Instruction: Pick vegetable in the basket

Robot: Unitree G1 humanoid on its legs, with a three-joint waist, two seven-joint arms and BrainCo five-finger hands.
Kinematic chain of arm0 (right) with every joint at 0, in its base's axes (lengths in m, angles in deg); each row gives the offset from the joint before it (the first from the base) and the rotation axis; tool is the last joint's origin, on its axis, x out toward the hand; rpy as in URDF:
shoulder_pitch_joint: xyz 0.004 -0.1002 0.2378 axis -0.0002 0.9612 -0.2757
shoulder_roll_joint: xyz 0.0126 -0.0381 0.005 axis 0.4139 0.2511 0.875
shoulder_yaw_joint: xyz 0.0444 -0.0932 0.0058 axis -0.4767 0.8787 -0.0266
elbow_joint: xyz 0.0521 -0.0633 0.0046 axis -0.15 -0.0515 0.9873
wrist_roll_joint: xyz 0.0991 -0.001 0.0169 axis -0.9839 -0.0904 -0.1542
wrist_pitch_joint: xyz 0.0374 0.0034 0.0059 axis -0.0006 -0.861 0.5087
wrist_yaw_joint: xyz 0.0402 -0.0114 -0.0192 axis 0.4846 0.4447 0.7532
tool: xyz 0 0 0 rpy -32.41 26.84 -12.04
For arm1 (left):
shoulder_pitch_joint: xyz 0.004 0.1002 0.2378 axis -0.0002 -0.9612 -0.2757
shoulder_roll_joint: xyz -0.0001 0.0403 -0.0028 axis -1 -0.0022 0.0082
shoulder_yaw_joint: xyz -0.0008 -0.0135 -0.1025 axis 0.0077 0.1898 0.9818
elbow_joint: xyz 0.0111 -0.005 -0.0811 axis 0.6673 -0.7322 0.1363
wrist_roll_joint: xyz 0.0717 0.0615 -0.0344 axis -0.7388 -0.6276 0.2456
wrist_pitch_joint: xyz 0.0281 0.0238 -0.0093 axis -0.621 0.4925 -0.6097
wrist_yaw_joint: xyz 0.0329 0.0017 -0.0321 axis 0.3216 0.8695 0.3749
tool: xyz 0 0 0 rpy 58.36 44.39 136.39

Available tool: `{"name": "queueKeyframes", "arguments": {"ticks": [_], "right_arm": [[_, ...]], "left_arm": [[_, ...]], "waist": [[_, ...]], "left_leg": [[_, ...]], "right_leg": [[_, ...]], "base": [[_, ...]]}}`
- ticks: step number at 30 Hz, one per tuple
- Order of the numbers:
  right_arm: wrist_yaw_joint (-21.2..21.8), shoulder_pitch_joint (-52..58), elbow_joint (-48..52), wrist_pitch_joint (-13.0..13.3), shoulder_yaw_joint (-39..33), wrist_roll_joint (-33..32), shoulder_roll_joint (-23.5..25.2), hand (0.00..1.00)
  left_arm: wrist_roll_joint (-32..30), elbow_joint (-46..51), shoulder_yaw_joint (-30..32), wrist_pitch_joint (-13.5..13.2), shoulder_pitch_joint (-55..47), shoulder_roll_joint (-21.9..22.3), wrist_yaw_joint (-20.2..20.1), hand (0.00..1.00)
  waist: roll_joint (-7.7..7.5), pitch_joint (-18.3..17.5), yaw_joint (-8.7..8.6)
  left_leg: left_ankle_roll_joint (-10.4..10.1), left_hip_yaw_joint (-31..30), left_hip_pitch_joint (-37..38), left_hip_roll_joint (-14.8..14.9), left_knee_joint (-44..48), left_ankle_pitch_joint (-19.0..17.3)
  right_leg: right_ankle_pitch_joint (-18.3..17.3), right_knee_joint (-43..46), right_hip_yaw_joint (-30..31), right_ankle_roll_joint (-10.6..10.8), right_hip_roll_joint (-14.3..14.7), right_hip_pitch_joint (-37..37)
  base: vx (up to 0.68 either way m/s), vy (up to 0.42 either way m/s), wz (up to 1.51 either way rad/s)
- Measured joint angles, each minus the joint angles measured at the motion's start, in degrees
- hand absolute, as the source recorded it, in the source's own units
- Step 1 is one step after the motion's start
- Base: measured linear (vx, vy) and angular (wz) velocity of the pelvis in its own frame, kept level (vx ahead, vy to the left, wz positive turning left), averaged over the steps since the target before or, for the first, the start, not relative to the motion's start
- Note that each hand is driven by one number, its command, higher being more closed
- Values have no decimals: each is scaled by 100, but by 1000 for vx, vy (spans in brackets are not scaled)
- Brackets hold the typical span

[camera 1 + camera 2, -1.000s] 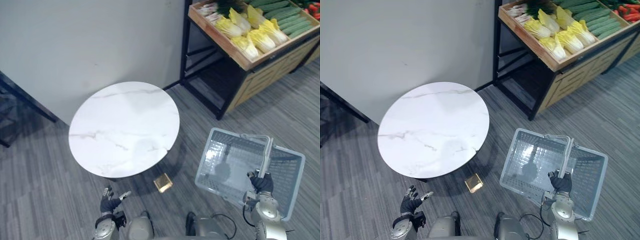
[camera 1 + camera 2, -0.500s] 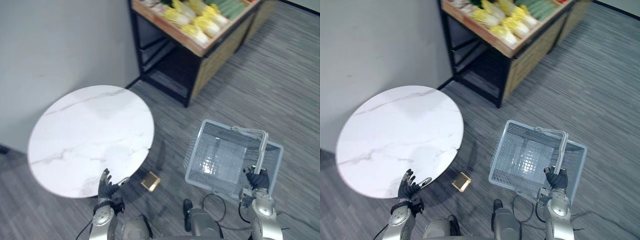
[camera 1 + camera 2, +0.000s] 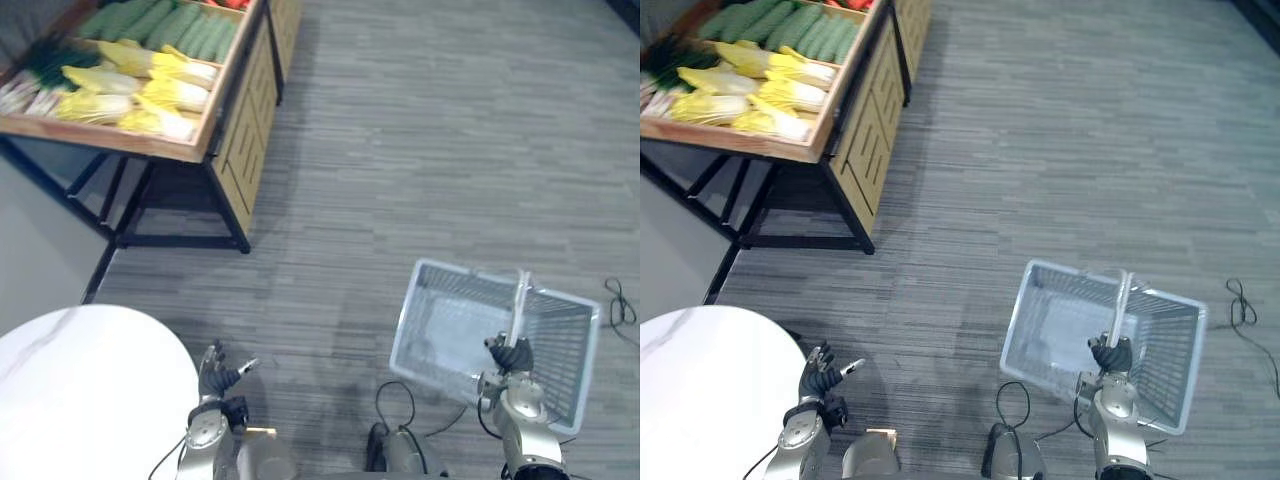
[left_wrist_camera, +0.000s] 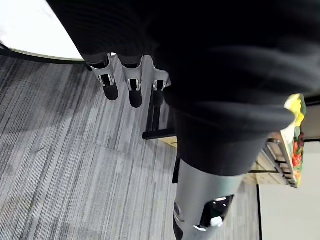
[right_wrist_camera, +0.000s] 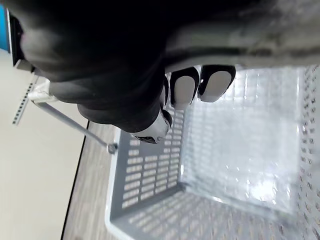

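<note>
A pale grey mesh basket (image 3: 462, 278) hangs at my lower right, and nothing lies inside it (image 5: 145, 170). My right hand (image 3: 510, 353) is shut on its upright handle (image 3: 520, 298), the fingers (image 5: 182, 90) curled round the bar. Low on the left, my left hand (image 3: 218, 372) is open with straight fingers (image 4: 120, 85) and holds nothing. The vegetables lie far off in a wooden display stand (image 3: 215, 110) at the upper left: yellow cabbages (image 3: 160, 92) and green cucumbers (image 3: 165, 22).
A round white marble table (image 3: 80, 400) takes the lower left corner, just beside my left hand. The stand rests on a black metal frame (image 3: 150, 235). Grey striped carpet (image 3: 430, 140) spreads between the stand and the basket.
The camera has swung round: the stand now sits at the upper left and the table at the lower left corner. The basket stays in my right hand, and the left hand stays open.
</note>
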Motion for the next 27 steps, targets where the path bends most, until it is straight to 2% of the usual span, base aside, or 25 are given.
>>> {"name": "queueKeyframes", "arguments": {"ticks": [1, 2, 4, 5, 6, 7, 8, 9, 10, 11, 12, 14, 15, 16, 17, 18, 19, 20, 21, 23, 24, 25, 26, 27], "right_arm": [[-38, -122, -175, -8, 60, 27, 4, 100], [-50, -177, -159, -12, 236, 29, 9, 100], [-28, -291, -148, -8, 312, 66, -58, 100], [52, -305, -165, -14, 370, 111, -43, 100], [109, -267, -168, -15, 401, 173, 47, 100], [138, -250, -167, -15, 399, 230, 101, 100], [181, -226, -164, -16, 405, 286, 172, 100], [190, -199, -165, -36, 515, 339, 219, 100], [203, -187, -165, -46, 604, 366, 229, 100], [225, -142, -145, -43, 744, 431, 257, 100], [260, -126, -137, -29, 823, 504, 269, 100], [320, -157, -117, 3, 841, 515, 278, 100], [324, -177, -81, 3, 816, 514, 266, 100], [324, -165, -52, 3, 772, 509, 264, 100], [319, -103, -30, 1, 695, 508, 250, 100], [313, 72, -22, 1, 663, 509, 191, 100], [314, 148, -29, -6, 621, 509, 124, 100], [312, 164, -55, -50, 524, 508, 20, 100], [308, 159, -8, -60, 494, 505, 43, 100], [302, 220, 173, -95, 495, 470, 114, 100], [258, 360, 417, -110, 497, 430, 209, 100], [256, 362, 420, -110, 497, 430, 211, 100], [140, 486, 639, -112, 484, 425, 327, 100], [26, 568, 818, -42, 385, 323, 346, 100]], "left_arm": [[-1, 24, -8, 0, -53, -9, 7, 0], [-2, 103, 15, 16, 2, -90, 29, 0], [-2, 393, 102, 13, 0, -65, 31, 0], [-3, 498, 102, 8, -14, 16, 27, 0], [-3, 510, 21, 9, -24, 29, 16, 0], [-4, 506, 1, 14, -20, -1, 14, 0], [-4, 509, -64, 19, -6, -46, 21, 0], [-5, 510, -86, 28, -18, -76, 50, 0], [-4, 510, -91, 28, -21, -84, 74, 0], [-5, 510, -158, 23, -34, -140, 141, 0], [-4, 500, -191, 17, -3, -200, 147, 0], [-3, 447, -194, 8, 151, -230, 141, 0], [-3, 337, -191, 8, 269, -246, 146, 0], [-10, 263, -197, 11, 320, -242, 145, 0], [-12, 233, -208, 12, 321, -251, 153, 0], [-28, 235, -248, 13, 246, -302, 159, 0], [-43, 204, -274, 21, 235, -275, 158, 0], [-64, 252, -314, 28, 229, -118, 162, 0], [-65, 316, -316, 21, 208, -76, 165, 0], [-64, 602, -300, 24, 309, 145, 163, 0], [-56, 992, -353, 13, 288, 309, 161, 0], [-56, 998, -355, 12, 288, 310, 161, 0], [-56, 1438, -496, 6, 222, 335, 157, 0], [-62, 1826, -548, -35, 201, 380, 161, 0]], "waist": [[-59, 40, 165], [-226, -27, 232], [-282, -46, 268], [-296, -60, 276], [-294, -57, 236], [-309, -56, 200], [-338, -53, 172], [-340, -50, 94], [-327, -42, 86], [-286, -46, 78], [-260, -64, 15], [-268, -69, -109], [-268, -67, -239], [-270, -67, -305], [-333, -84, -378], [-460, -162, -382], [-393, -166, -425], [-70, -261, -372], [-3, -294, -364], [107, -320, -345], [116, -296, -179], [116, -296, -178], [96, -284, -113], [81, -295, -3]], "left_leg": [[328, 94, 141, -72, -323, 623], [341, 171, 117, -251, -347, 435], [566, 268, 12, -335, 92, 1], [745, 304, 128, -440, 260, -227], [834, 327, 503, -550, 219, -464], [845, 292, 676, -609, 160, -536], [880, 222, 971, -676, 52, -635], [913, 198, 1521, -723, -172, -716], [917, 197, 1817, -724, -332, -718], [919, 121, 2399, -693, -709, -718], [919, -31, 2806, -637, -982, -718], [919, -221, 3053, -558, -1129, -718], [879, -447, 3190, -476, -1199, -740], [805, -610, 3316, -411, -1211, -781], [590, -892, 3494, -402, -1167, -904], [348, -1227, 3693, -457, -1011, -1139], [318, -1419, 3779, -401, -901, -1246], [227, -1629, 3728, -65, -706, -1174], [137, -1723, 3638, 0, -540, -1046], [-296, -1909, 2972, 139, 727, -224], [-467, -1564, 2320, 437, 1933, 123], [-468, -1557, 2312, 443, 1950, 117], [-319, -1050, 1745, 673, 2657, -235], [-107, -514, 1301, 695, 2658, -528]], "right_leg": [[-116, -21, 359, 157, -53, 113], [-72, -243, 595, 146, -112, 135], [44, -289, 674, 198, -202, 191], [54, 56, 771, 262, -304, 244], [208, 1499, 920, 868, -404, -182], [410, 2328, 1034, 1239, -416, -514], [511, 3556, 1128, 1193, -422, -967], [402, 4764, 1101, 866, -432, -1460], [308, 5014, 987, 680, -439, -1636], [145, 5053, 658, 367, -431, -1948], [3, 4666, 283, 119, -415, -2283], [-40, 3794, 119, 47, -295, -2739], [82, 2854, 293, 125, -44, -3023], [409, 2022, 564, 192, 158, -3120], [1005, 928, 917, 180, 302, -3041], [1833, 495, 1090, 108, 299, -2940], [2168, 733, 1125, 119, 296, -2896], [1729, 1205, 824, -56, 462, -2950], [1570, 1327, 674, -103, 469, -2949], [1274, 1197, 192, -295, 490, -2578], [1190, 712, -47, -386, 578, -1968], [1190, 702, -52, -387, 580, -1957], [1157, 211, -288, -443, 654, -1286], [1143, -131, -446, -463, 655, -807]], "base": [[534, 239, -65], [641, 216, -56], [532, 158, -15], [692, 289, 2], [700, 290, 14], [585, 206, 23], [470, 83, 24], [486, 61, 19], [598, 62, 3], [579, 27, 1], [675, -17, 25], [552, -86, 59], [557, -156, 83], [698, -233, 108], [737, -314, 118], [645, -312, 121], [633, -314, 102], [496, -233, 71], [594, -284, 79], [618, -320, 98], [534, -263, 68], [505, -216, 88], [530, -186, 71], [493, -154, 81]]}}
